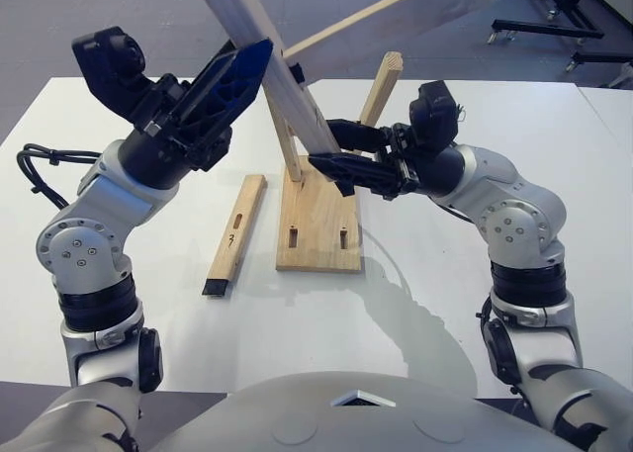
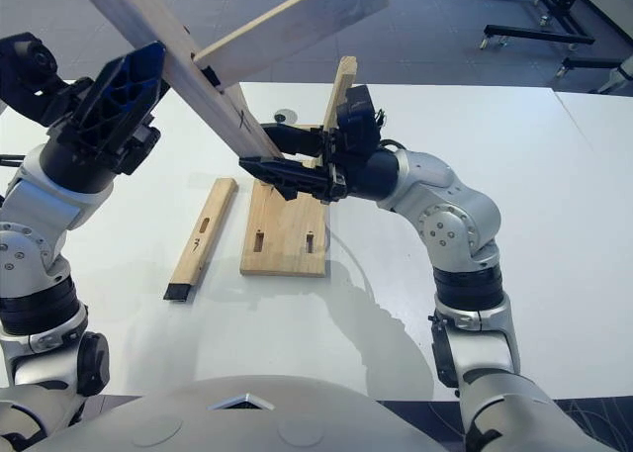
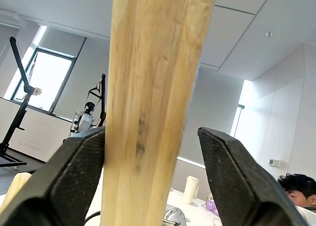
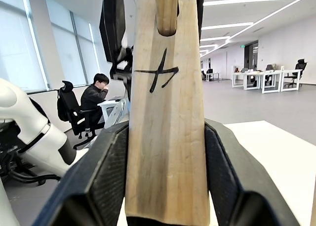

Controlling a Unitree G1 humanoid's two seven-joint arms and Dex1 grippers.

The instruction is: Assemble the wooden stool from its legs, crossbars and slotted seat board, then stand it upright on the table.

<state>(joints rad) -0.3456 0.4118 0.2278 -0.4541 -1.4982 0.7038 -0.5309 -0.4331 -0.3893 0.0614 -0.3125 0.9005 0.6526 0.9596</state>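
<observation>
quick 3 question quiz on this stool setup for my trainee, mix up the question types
1. True or false: the loose leg lies on the table, left of the seat board.
2. Of the left end effector and right end effector, which grips the slanted leg? A left only; B right only; C both.
3. Fill in: the seat board's near end shows ___ empty slots.
Key: 1 true; 2 B; 3 two.
</observation>
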